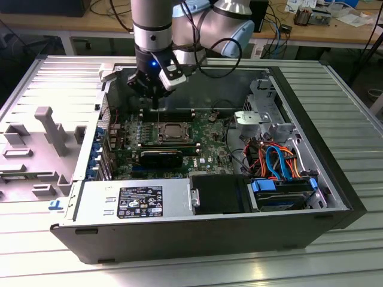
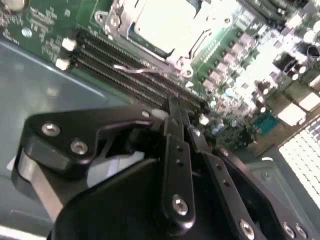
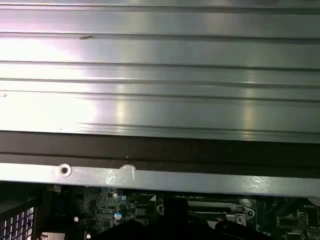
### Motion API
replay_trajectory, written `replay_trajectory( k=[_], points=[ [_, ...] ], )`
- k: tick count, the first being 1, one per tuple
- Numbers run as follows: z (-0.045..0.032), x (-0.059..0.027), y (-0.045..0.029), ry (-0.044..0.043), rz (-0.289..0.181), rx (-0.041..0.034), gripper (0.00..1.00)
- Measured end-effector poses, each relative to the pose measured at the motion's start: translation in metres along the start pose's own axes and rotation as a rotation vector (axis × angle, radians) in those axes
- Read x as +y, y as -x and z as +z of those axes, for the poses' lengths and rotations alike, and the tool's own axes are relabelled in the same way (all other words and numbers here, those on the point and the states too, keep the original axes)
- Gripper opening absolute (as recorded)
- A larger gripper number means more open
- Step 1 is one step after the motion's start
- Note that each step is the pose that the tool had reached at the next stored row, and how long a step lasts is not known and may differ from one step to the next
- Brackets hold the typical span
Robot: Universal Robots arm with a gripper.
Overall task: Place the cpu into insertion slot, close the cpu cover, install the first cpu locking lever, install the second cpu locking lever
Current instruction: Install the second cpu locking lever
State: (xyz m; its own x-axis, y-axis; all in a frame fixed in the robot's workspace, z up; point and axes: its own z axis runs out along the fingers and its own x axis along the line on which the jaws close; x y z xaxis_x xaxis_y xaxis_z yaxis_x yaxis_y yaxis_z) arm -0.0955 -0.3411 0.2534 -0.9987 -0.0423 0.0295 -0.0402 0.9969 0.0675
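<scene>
1. One gripper [image 1: 154, 100] hangs inside the open computer case [image 1: 335, 179], its fingers [image 2: 175, 120] pressed together on nothing we can see, tips just above the memory slots [image 2: 130, 70]
2. We judge the main risk to be those closed tips catching the thin locking lever [image 2: 145, 70] lying across the slots, or scraping the motherboard [image 1: 206, 140], if the arm drops or drifts sideways
3. We see the cpu [image 1: 170, 130] seated in the insertion slot [image 1: 157, 137], the cpu cover [image 2: 192, 37] down around it, just ahead of the fingertips and slightly below them
</scene>
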Motion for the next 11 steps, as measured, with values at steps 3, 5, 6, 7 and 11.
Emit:
replay_trajectory(
  k=[3, 5, 6, 7, 11],
  points=[
    [0.0149, -0.0005, -0.0068, -0.0689, 0.007, 0.0021, 0.11],
    [0.0211, 0.0003, -0.0067, -0.069, -0.001, 0.0023, 0.11],
    [0.023, 0.0006, -0.0067, -0.0693, -0.011, 0.0026, 0.11],
    [0.025, 0.0009, -0.0066, -0.0697, -0.024, 0.003, 0.11],
    [0.0351, 0.0014, -0.006, -0.0705, -0.049, 0.0038, 0.11]
  ],
)
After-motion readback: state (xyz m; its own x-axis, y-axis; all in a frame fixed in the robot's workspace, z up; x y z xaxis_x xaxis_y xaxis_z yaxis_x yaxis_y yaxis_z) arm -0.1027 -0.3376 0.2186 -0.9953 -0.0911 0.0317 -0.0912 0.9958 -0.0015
